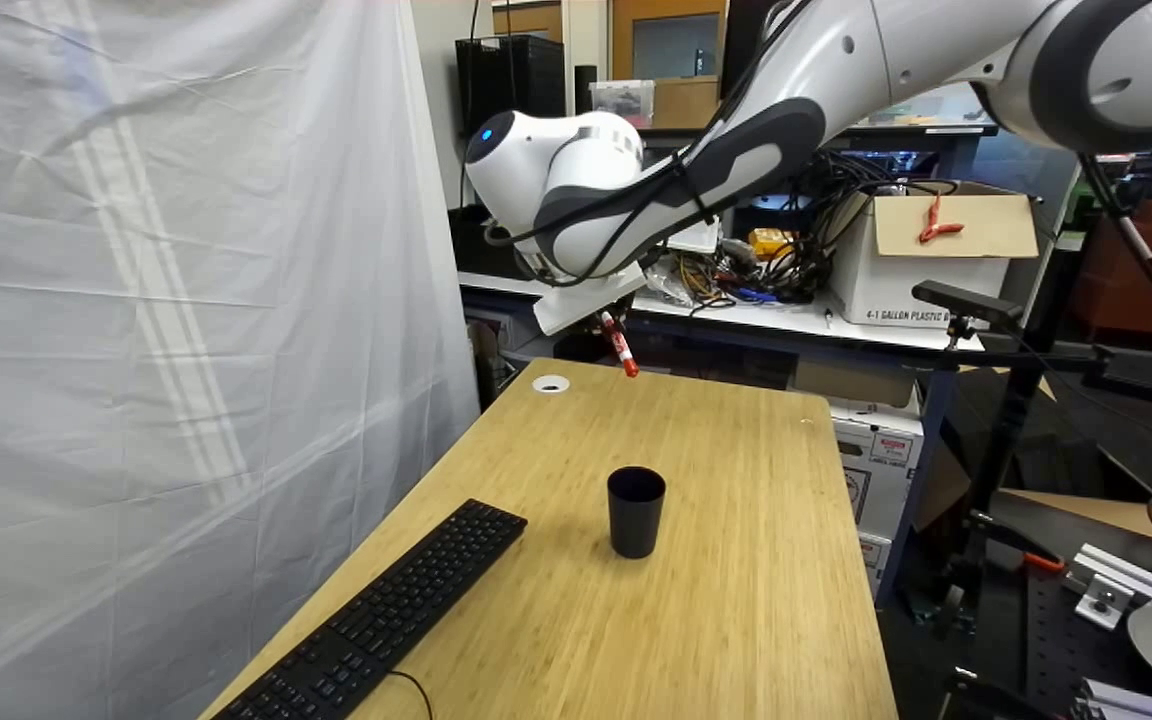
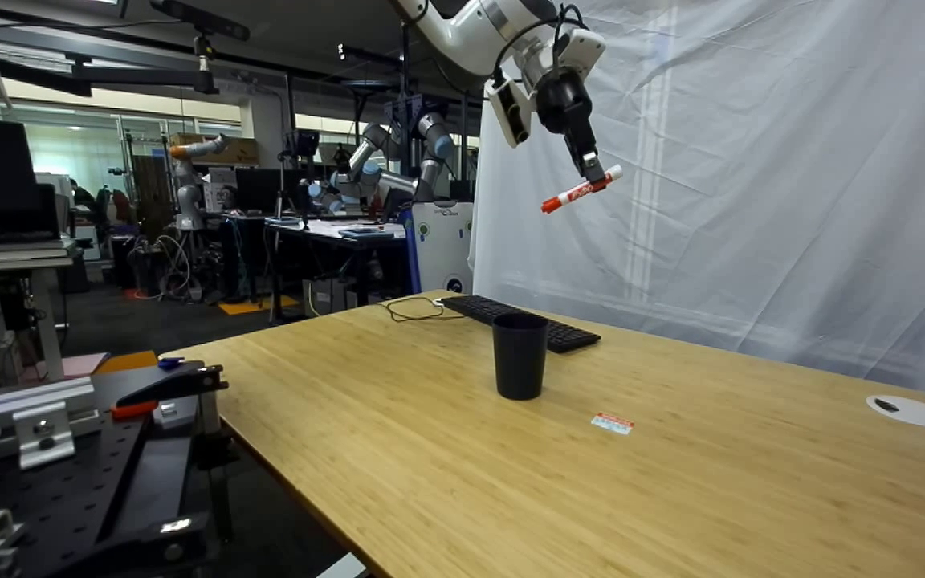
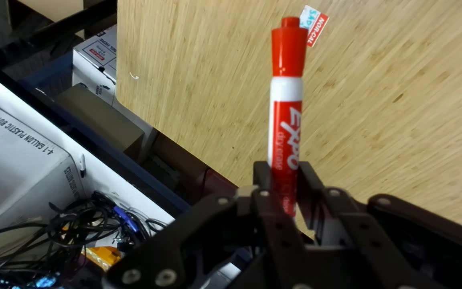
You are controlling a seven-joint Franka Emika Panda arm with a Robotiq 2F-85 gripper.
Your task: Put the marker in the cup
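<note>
Table [image 1: 756,500] in all views, exterior ones roughly opposed (wrist downward)

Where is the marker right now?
In an exterior view, the marker is gripped in the claw, right of centre and high up, with the white curtain behind.

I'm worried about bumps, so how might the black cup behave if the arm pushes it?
The cup would probably tip if pushed high, being taller than wide and narrower at its base. Knocked over, it may roll on its round wall. It looks stiff, since its rim appears evenly round.
</note>
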